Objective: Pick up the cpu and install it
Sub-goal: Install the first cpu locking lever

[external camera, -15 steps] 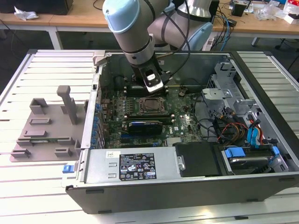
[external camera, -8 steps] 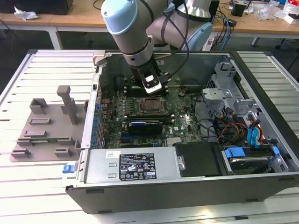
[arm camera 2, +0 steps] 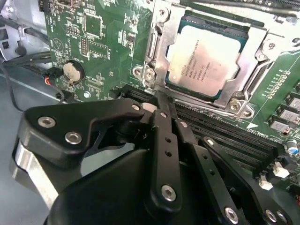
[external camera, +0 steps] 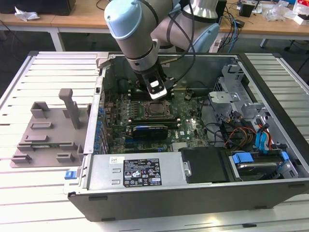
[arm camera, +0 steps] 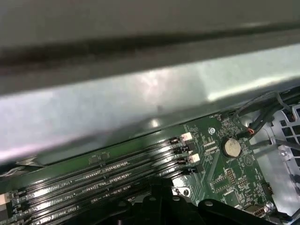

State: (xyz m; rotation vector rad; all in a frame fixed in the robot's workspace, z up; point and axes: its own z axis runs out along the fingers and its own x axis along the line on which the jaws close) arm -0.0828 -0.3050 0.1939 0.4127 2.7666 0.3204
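The cpu, a silvery square chip with a pale rim, lies flat in the metal socket frame on the green motherboard. My gripper hangs just beside the socket's edge, over the black memory slots. Its fingers are pressed together with nothing between them. In the exterior view, the gripper sits low inside the open computer case, directly behind the socket. The first wrist view looks along the memory slots toward the case wall.
A round coin battery and thin cables lie near the board's corner. A black card stands in front of the socket. Drive bays and blue and orange cables fill the case at the exterior view's right. A grey fixture rests outside.
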